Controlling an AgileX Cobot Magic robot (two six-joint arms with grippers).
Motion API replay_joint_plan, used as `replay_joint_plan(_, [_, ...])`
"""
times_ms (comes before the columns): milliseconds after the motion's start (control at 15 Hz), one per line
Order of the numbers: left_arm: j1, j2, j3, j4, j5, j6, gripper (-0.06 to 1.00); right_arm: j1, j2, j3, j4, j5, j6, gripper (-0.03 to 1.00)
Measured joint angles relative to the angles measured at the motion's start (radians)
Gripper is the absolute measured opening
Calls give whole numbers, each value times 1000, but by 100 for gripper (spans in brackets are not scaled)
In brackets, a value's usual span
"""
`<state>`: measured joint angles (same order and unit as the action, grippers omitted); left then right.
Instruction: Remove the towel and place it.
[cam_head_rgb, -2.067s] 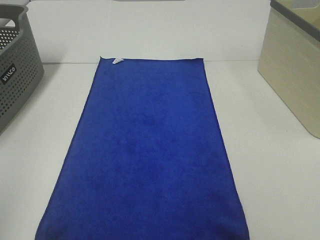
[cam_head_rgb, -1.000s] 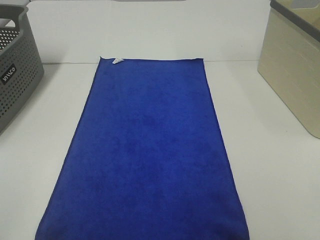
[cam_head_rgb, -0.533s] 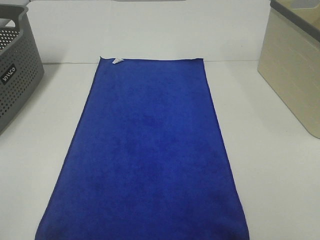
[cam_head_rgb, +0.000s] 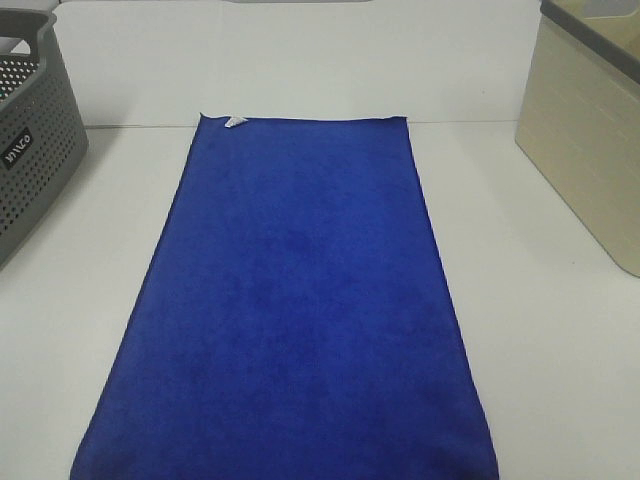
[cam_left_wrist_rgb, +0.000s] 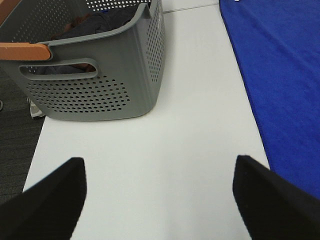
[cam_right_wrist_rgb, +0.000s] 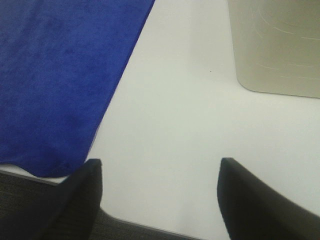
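Table (cam_head_rgb: 540, 330) surface, white and smooth, is stretching across the whole scene, leaving broad bare strips on both sides of the towel (cam_head_rgb: 295, 300). That towel, a long royal-blue plush rectangle, is lying flat down the middle of the table, its far edge sitting straight near the back wall and its near end running out of the high view. Its long edges are showing clean and unwrinkled, well apart from both containers. A grey basket (cam_head_rgb: 30, 150), perforated plastic with a cut-out handle, is standing at the far left; the left wrist view is showing dark cloth inside it. A beige bin (cam_head_rgb: 590, 140) with faintly ribbed walls and rounded corners is standing at the far right. A small white tag (cam_head_rgb: 234, 122) is peeking from the towel's far left corner.

The left gripper (cam_left_wrist_rgb: 160, 200) is hovering over bare table between basket and towel, jaws spread wide and empty. The right gripper (cam_right_wrist_rgb: 160, 200) is hanging likewise released, gripping nothing, over the table's near edge beside the towel's corner.

Compared with the earlier frames, nothing is appearing shifted.
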<state>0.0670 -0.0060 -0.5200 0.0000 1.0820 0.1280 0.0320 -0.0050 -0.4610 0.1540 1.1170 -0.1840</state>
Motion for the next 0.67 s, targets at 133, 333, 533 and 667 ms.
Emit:
replay_joint_plan(133, [0, 0, 0, 0, 0, 0, 76, 0, 0, 0, -1, 0, 0, 65])
replay_joint_plan(333, [0, 0, 0, 0, 0, 0, 76, 0, 0, 0, -2, 0, 0, 65])
replay_joint_plan(533, [0, 0, 0, 0, 0, 0, 76, 0, 0, 0, -2, 0, 0, 65])
replay_joint_plan(667, [0, 0, 0, 0, 0, 0, 76, 0, 0, 0, -2, 0, 0, 65])
